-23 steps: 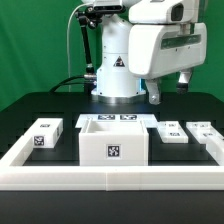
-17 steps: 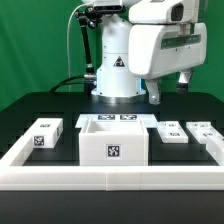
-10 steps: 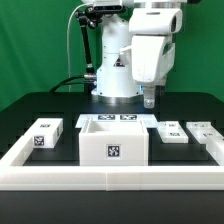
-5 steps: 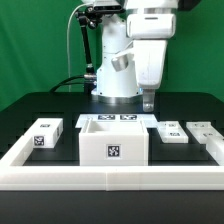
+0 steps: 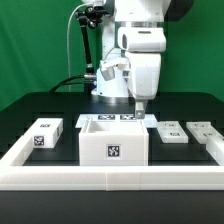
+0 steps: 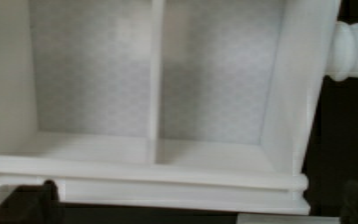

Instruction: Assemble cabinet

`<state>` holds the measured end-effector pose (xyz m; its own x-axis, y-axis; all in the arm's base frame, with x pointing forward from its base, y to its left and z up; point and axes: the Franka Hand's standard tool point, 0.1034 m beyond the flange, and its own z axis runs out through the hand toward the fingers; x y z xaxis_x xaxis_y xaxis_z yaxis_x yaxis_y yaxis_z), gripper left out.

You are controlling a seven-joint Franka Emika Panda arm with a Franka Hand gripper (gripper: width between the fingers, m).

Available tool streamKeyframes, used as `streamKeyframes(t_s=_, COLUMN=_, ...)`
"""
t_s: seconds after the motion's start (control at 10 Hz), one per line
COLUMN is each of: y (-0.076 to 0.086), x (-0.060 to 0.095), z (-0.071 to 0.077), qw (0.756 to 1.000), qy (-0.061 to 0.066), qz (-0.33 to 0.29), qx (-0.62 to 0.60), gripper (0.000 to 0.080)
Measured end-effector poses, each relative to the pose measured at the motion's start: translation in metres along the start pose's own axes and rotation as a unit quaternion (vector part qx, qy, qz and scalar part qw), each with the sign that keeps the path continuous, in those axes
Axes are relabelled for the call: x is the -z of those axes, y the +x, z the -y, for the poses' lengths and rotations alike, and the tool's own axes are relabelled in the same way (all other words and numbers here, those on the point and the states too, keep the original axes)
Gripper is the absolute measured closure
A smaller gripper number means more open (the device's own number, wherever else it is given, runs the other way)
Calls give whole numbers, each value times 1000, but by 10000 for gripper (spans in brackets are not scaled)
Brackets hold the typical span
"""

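So the arm's gripper (image 5: 140,104) hangs over the back edge of the cabinet box (image 5: 113,146), jaws spread wide with nothing between them. The box sits open side up on the dark table (image 5: 40,105), right against the front rail of the low white frame (image 5: 110,180), tag facing forward. A small tagged block (image 5: 45,133) lies off to the exterior view's left, and two flat panels (image 5: 172,132) (image 5: 203,131) lie to its right. The marker board (image 5: 118,118) lies just behind the box. The wrist view looks straight into the box (image 6: 105,90), with a divider down the middle and dark fingers (image 6: 25,200) at the edge.
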<state>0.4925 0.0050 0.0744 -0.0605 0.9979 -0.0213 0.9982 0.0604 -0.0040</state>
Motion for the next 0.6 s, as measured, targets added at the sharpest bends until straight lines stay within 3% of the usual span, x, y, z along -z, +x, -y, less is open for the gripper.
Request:
streamKeyframes(t_s=0.2, y=-1, x=-1, z=2, qw=1000, qy=1, qz=0, qx=0, gripper=3)
streamKeyframes(t_s=0.6, y=-14, x=-22, z=39, qw=1000, qy=15, qz=-6, qx=-13, gripper=3)
